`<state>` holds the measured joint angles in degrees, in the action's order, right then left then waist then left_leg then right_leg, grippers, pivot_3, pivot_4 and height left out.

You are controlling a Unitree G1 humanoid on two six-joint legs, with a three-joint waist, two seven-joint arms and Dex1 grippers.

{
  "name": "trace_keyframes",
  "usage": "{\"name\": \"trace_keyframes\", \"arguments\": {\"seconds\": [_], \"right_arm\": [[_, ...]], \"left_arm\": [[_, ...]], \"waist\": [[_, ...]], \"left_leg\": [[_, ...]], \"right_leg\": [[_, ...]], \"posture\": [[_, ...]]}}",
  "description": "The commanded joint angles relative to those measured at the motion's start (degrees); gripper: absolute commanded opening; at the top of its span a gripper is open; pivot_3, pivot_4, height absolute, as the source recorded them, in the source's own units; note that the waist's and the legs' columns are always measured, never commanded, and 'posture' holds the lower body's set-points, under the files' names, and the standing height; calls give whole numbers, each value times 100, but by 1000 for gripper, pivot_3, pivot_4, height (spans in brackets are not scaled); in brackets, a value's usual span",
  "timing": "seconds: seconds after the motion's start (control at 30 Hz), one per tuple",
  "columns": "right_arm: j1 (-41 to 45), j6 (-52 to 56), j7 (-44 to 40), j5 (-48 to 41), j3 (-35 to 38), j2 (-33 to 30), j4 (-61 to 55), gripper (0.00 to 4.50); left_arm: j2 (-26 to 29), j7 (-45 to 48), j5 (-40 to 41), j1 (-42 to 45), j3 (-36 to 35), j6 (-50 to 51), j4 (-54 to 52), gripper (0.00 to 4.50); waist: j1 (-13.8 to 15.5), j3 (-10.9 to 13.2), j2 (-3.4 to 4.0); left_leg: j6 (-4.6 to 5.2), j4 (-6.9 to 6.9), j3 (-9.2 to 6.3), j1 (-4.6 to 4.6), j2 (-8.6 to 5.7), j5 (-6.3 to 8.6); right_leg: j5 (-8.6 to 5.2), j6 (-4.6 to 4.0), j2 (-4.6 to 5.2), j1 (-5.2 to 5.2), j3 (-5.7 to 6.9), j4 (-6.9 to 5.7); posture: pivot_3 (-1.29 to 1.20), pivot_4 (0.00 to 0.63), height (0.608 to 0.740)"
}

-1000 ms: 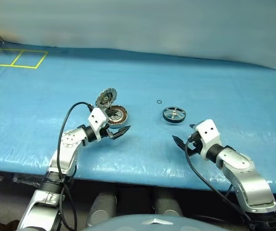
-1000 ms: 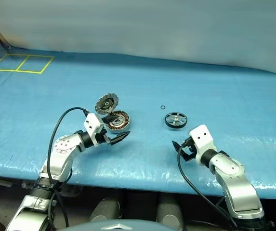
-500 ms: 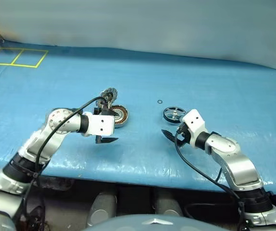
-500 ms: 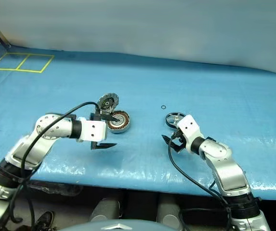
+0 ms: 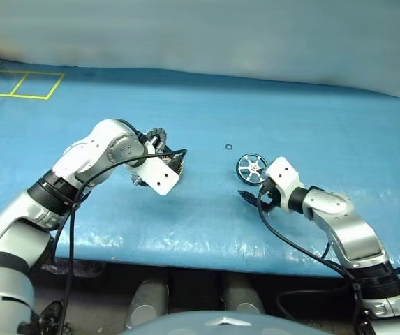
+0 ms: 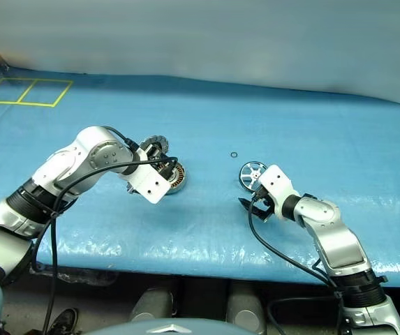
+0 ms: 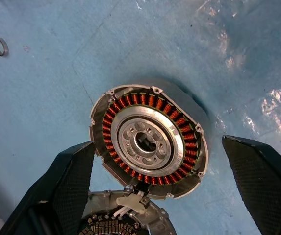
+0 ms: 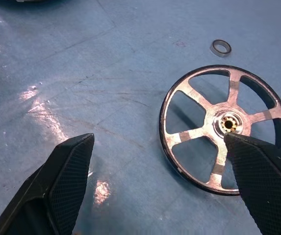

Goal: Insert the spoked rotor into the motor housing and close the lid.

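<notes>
1. i see my left gripper (image 7: 162,196) over the housing (image 7: 149,141), pointing steeply down; its fingers (image 7: 69,183) stand wide apart, holding nothing.
2. the housing lies open on the blue sheet (image 5: 290,112), left of centre; copper windings ring its middle; the lid (image 5: 156,134) stands up at its far edge, hinged to it.
3. my right gripper (image 8: 165,183) sits near the rotor (image 8: 225,128), on its near side, jaws wide and empty; one finger (image 8: 263,181) crosses the rotor's rim in the wrist view; i cannot tell if it touches.
4. the rotor is tilted up from the sheet, right of centre, well apart from the housing.
5. a ring (image 5: 228,147) lies just beyond the rotor, slightly left.
</notes>
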<state>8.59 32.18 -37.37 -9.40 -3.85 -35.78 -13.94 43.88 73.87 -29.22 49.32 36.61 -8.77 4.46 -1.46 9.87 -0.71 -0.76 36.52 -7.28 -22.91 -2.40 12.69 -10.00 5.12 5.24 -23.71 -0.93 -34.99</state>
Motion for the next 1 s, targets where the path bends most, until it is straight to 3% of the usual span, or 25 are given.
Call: {"name": "trace_keyframes", "arguments": {"seconds": [0.03, 1.0], "right_arm": [[-5, 23, 9, -56, 211, -78, -275, 4479], [-77, 167, 52, -49, 169, 4, -487, 4479]], "left_arm": [[-78, 12, -125, 89, -87, -115, 85, 4500], [-691, -106, -646, 6, 50, -405, 1455, 4500]], "waist": [[-1, 0, 0], [8, -2, 2]], "left_leg": [[0, 0, 0, 0, 0, 0], [1, 52, -2, 8, -2, 0]], "right_leg": [[1, 1, 0, 0, 0, 0], [11, 18, 0, 22, -1, -23]], "posture": [[0, 150, 740], [0, 150, 740]]}}
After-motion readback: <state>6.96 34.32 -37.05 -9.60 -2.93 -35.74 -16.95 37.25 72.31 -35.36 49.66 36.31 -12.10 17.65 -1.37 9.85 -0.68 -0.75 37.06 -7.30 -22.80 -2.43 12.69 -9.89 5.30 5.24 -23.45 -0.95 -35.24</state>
